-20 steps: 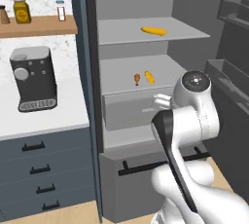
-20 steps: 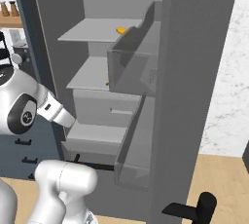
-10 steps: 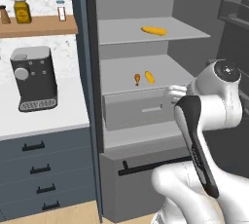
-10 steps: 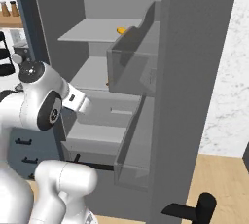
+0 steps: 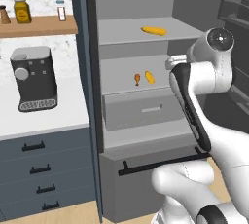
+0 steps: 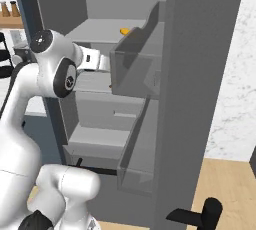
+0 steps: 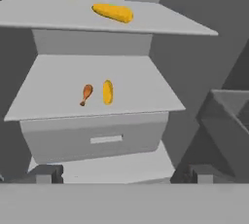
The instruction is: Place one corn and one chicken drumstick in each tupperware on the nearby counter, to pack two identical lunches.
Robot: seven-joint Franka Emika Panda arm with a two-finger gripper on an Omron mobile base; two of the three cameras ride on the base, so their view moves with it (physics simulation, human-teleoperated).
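Open fridge shelves filled the space ahead of the claw [image 7: 121, 173], whose two tips stood wide apart with nothing between them. Ahead and below the claw, on the middle shelf [image 7: 141, 84], a chicken drumstick [image 7: 86, 93] lay just beside a corn [image 7: 107, 92]. A second corn [image 7: 113, 12] rested higher, on the top shelf [image 7: 58, 16]. A good approach would likely come down towards the middle shelf, centre on one item, and keep clear of its neighbour.

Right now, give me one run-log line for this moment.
gripper: open, empty, facing fridge | upper shelf: yellow corn cob | middle shelf: reddish-brown chicken drumstick beside second corn cob | nothing picked
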